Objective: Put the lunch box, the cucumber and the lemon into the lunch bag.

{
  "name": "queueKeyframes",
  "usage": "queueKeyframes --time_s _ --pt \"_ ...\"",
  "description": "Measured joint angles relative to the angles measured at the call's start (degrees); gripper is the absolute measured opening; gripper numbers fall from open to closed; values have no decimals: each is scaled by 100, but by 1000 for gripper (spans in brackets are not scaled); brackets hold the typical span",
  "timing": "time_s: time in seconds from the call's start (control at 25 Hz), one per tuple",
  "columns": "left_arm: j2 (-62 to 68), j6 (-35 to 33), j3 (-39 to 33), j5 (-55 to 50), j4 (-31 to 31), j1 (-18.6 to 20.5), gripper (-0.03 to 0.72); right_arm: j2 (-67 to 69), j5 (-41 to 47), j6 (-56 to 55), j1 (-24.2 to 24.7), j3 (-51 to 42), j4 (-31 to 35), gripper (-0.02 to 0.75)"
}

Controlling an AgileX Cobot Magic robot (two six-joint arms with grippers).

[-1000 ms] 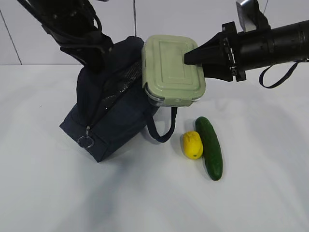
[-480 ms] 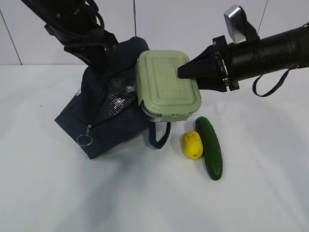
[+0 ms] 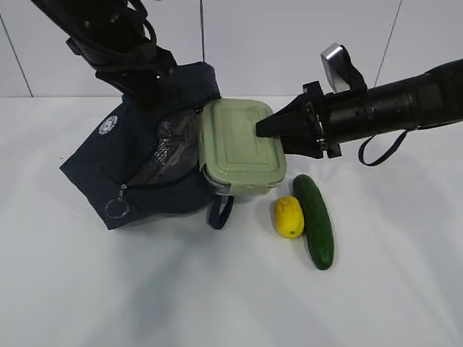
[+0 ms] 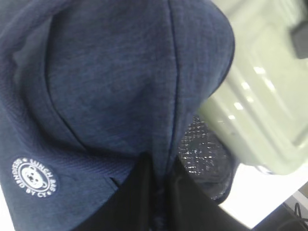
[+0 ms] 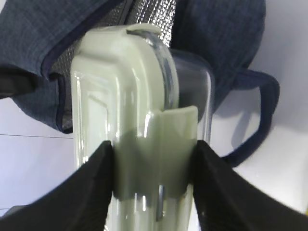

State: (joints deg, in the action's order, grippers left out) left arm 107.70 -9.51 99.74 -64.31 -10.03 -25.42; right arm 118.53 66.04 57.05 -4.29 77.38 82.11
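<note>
The navy lunch bag (image 3: 126,163) lies tilted on the white table with its silver-lined mouth facing right. My left gripper (image 3: 148,90) is shut on the bag's top edge fabric (image 4: 161,192) and holds it up. My right gripper (image 3: 264,130) is shut on the right end of the lunch box (image 3: 239,144), whose sage-green lid faces the camera; the box's left end sits at the bag's mouth (image 5: 120,72). The lemon (image 3: 288,216) and the cucumber (image 3: 317,220) lie side by side on the table, right of the bag.
A bag handle loop (image 3: 221,210) hangs below the box on the table. A metal ring zipper pull (image 3: 116,208) dangles at the bag's lower left. A white tiled wall stands behind.
My right gripper has moved the lunch box down and left, to the bag's mouth. The bag has swung further left and tilted, its white logo now showing.
</note>
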Motion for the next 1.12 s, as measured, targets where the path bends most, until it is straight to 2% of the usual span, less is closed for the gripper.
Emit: queueKeyframes --time_s 0.64,0.92,1.12 --pt "0 33 0 -281 -13 0 17 1271 -26 -182 -850 1984 397 363" --pt "13 70 0 -334 -13 0 17 1612 -142 -182 -1199 2153 507 363" --pt "209 70 0 -334 -53 0 17 1904 -290 -96 -1272 2178 715 363"
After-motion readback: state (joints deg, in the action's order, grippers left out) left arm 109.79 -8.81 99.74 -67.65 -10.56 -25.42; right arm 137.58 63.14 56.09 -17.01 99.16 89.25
